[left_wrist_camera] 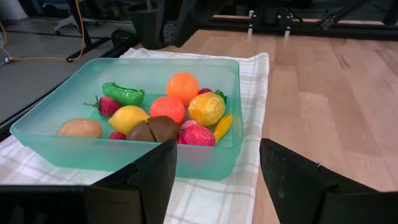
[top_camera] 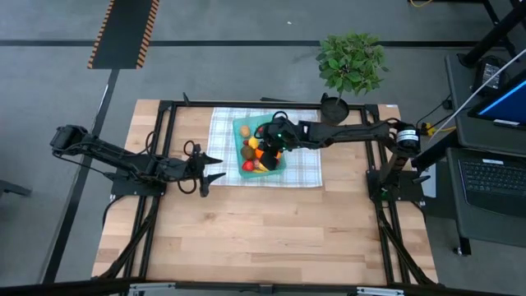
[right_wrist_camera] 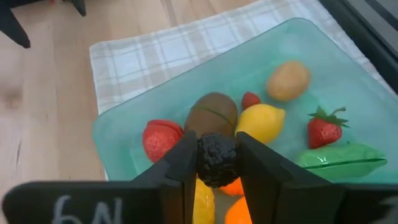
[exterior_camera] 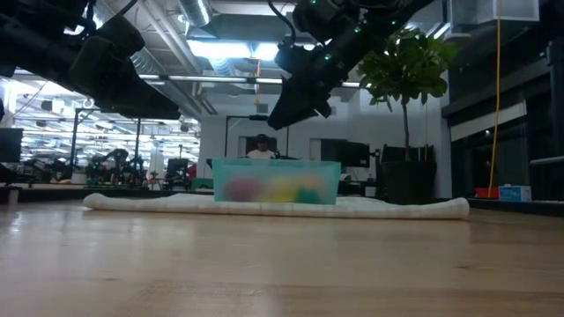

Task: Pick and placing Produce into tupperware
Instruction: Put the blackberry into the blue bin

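The bench carries a checked cloth toward its far edge, and on the cloth sits the tupperware with the produce inside. Above it hangs the right gripper — clenched on a dark bumpy berry. The left gripper waits beside the cloth's left edge, fingers released.

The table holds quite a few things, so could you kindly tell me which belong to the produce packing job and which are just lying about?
Job:
tupperware
lemon
kiwi
potato
dark berry in the right gripper

Lying about:
checked cloth
potted plant
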`<action>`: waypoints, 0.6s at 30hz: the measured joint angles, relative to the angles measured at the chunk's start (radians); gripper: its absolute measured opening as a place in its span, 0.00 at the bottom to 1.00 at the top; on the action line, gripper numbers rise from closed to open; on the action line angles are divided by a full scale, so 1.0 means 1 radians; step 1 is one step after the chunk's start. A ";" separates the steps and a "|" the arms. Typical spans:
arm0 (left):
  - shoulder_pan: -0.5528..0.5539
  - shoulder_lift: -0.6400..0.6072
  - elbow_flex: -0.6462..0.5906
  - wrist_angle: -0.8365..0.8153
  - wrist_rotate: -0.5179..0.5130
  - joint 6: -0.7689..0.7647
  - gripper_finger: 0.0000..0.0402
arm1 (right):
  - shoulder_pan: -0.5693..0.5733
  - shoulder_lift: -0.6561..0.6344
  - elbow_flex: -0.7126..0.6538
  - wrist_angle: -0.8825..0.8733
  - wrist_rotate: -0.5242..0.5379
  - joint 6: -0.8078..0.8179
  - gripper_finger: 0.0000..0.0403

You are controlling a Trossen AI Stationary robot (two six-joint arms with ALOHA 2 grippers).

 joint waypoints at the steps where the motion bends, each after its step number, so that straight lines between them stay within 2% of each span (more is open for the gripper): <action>1: 0.000 0.000 0.000 0.000 0.000 0.000 0.55 | 0.000 0.000 -0.001 -0.003 0.000 0.000 0.24; 10: 0.000 0.000 0.000 0.000 0.000 0.000 0.56 | 0.007 0.007 -0.009 0.000 0.000 -0.001 0.24; 18: 0.000 0.000 0.000 -0.003 0.000 0.000 0.54 | 0.034 0.113 -0.009 0.037 0.005 -0.030 0.24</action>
